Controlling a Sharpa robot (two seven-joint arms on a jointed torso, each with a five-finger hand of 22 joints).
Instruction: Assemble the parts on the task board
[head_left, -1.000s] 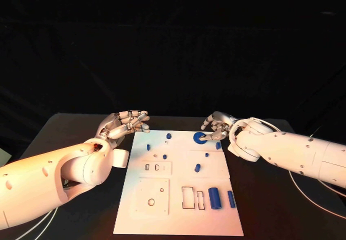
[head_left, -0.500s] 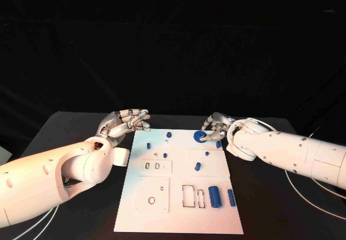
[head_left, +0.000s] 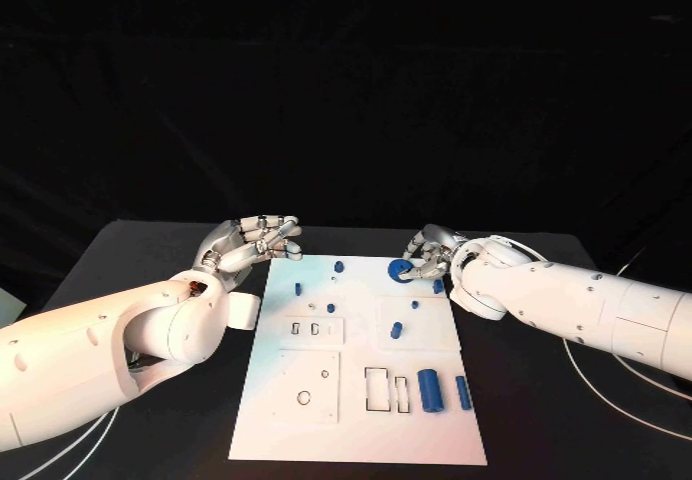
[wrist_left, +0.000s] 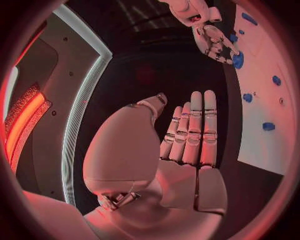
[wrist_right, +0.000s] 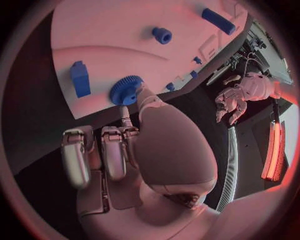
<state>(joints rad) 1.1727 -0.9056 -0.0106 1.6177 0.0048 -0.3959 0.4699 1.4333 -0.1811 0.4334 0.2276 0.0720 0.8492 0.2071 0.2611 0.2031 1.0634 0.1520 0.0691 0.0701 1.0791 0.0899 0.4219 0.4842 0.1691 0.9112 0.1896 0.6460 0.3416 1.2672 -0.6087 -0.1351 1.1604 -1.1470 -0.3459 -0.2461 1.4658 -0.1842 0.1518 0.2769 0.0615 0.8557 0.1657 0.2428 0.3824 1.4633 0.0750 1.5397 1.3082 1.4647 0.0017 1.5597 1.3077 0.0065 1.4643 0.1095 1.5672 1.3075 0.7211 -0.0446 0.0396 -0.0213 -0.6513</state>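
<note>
The white task board (head_left: 361, 420) lies in the middle of the black table. A blue gear (head_left: 400, 269) sits at its far right corner, and my right hand (head_left: 436, 254) pinches it between the thumb and a finger. The gear (wrist_right: 127, 90) also meets those fingertips in the right wrist view, with the other fingers (wrist_right: 94, 150) curled back. My left hand (head_left: 254, 241) hovers off the board's far left corner, fingers loosely bent, holding nothing. Its fingers (wrist_left: 194, 130) lie straight in the left wrist view. A blue cylinder (head_left: 428, 388) and a blue bar (head_left: 463, 392) lie near the right front.
Small blue pegs (head_left: 338, 268) (head_left: 299, 290) (head_left: 395, 330) stand on the board's far half. Empty slots (head_left: 378, 392) and a ring hole (head_left: 303, 398) mark the near half. A white cable (head_left: 620, 390) trails over the table at the right.
The whole picture has shifted slightly. My right hand has drawn a little closer onto the blue gear. The left hand stays where it was.
</note>
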